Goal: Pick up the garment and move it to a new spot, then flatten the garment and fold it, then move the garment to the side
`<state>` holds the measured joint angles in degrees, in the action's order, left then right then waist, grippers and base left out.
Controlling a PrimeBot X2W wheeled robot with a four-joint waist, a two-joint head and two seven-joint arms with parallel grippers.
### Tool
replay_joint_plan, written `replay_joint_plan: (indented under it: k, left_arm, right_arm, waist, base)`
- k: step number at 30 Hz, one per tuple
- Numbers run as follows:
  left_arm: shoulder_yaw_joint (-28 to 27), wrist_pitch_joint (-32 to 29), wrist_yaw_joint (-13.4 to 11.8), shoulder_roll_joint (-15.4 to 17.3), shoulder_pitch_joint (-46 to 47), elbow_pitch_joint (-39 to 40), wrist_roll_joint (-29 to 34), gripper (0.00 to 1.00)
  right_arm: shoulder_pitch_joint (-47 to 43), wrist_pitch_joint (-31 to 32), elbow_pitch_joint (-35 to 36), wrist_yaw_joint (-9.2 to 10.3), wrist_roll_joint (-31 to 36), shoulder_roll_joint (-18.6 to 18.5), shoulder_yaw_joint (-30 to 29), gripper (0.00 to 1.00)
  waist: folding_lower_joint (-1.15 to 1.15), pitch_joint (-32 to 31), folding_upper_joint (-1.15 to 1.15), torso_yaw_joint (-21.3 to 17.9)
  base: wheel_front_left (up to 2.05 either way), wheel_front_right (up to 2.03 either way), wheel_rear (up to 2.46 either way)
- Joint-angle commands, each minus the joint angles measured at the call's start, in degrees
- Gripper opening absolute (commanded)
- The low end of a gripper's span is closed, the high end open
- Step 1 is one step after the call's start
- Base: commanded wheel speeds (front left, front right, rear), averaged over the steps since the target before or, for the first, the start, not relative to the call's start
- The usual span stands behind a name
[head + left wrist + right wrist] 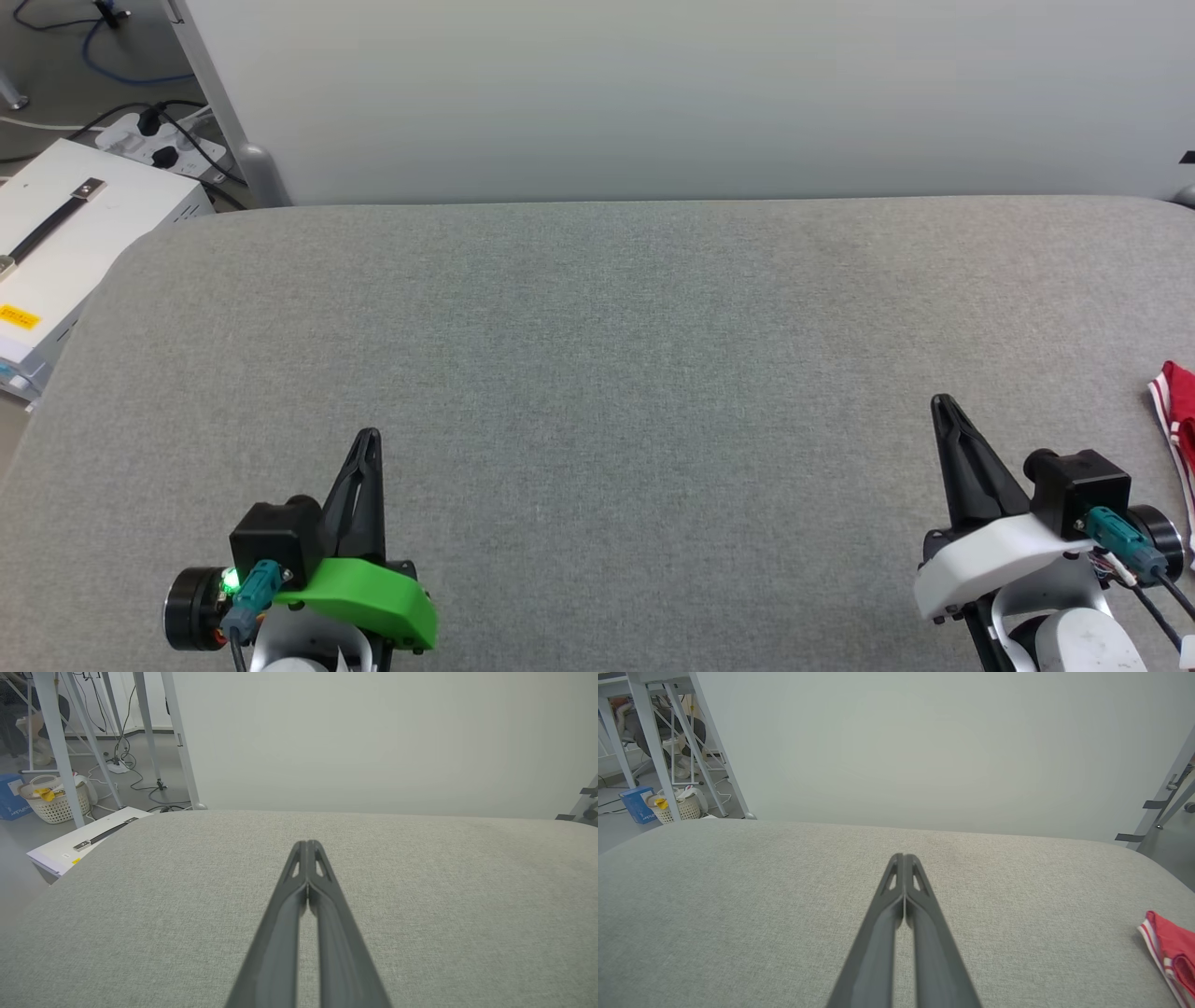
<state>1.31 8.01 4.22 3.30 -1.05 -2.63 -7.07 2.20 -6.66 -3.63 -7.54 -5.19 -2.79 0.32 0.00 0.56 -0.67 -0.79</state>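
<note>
Garment [1178,415]: only a red corner with white-and-red striped trim is in frame. It lies on the worktop [597,355] at the right edge of the head view, with the rest cut off by the frame. It is to the right of the right hand [941,403], near it but apart. The right wrist view has the same corner at its lower right, bunched, with the striped edge towards the fingers.

Worktop: grey fabric cover, rounded corners.

Pale wall panel [672,93]: stands along the worktop's far edge.

White case [84,233]: off the far left corner, lower than the worktop. It has a black strap handle on top and a yellow label [19,317] at its near end.

Left hand [371,437]: green shell at the base, lower left of the head view, over the worktop. Fingers are pressed together tip to tip, gripping nothing.

Right hand: white shell, lower right. Fingers are likewise together at the tips, gripping nothing, pointing away from the robot.

White basket [56,805]: on the floor beyond the left corner, with something yellow in it and a blue box [9,795] just beside it.

Power strip [159,140]: on the floor behind the case, black plugs in it.
</note>
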Motion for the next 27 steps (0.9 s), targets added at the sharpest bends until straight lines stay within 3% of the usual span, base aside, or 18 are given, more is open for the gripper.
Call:
replay_joint_plan:
  k: [1,27]
  left_arm:
    - [-0.26,-0.29,-0.44,-0.19,0.47,0.41,0.66,0.00]
    - [-0.67,-3.27,-1.90,-0.28,0.69,1.27,3.14,0.00]
  right_arm:
    - [-1.00,0.38,0.41,0.03,0.52,-0.06,-0.06,0.00]
    - [-1.46,2.81,1.65,0.04,2.32,-0.07,-0.16,0.00]
  waist:
    - [0.00,-0.01,0.31,0.02]
    - [0.00,-0.22,0.45,0.32]
  base:
    - [0.00,0.00,0.00]
    - [0.00,0.00,0.00]
